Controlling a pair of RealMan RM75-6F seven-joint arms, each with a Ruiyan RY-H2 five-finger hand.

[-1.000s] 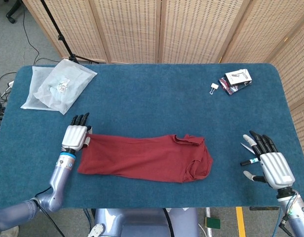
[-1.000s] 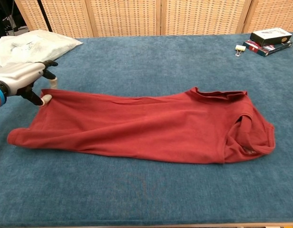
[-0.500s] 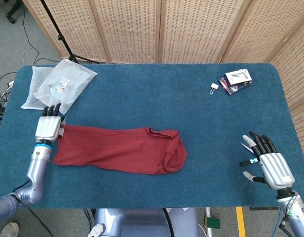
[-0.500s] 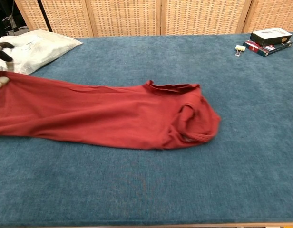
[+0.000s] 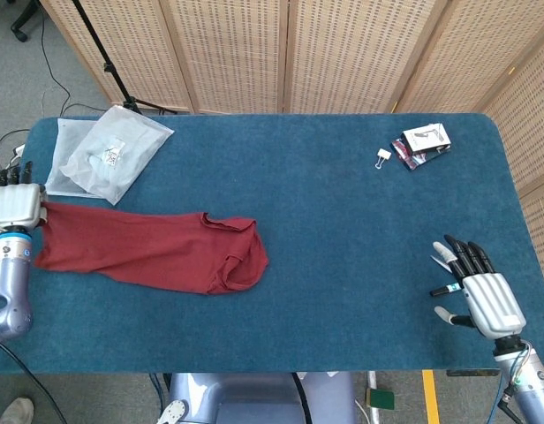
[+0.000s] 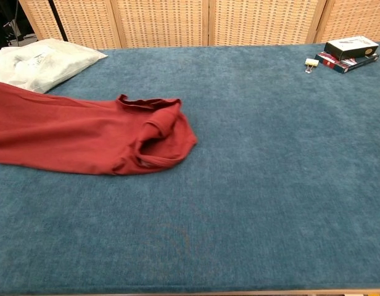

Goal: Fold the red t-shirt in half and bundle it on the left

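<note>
The left hand (image 5: 18, 206) is raised at the far-left edge of the table (image 5: 343, 230), back of the hand up, fingers pointing toward the far side, its forearm dropping off the near-left edge. It grips the left end of the shirt (image 5: 148, 250); how its fingers lie on the cloth is hidden under the hand. The shirt lies folded lengthwise on the left part of the table, its left end held up off it, its collar end toward the middle. In the chest view the shirt (image 6: 85, 132) runs off the left border and the left hand falls outside that picture.

The right hand (image 5: 479, 291) hovers at the near-right corner, back up, fingers spread and holding nothing.

A plastic bag (image 5: 104, 155) lies just beyond the shirt at far left. A box (image 5: 424, 144) and a clip (image 5: 381, 157) lie at far right.
</note>
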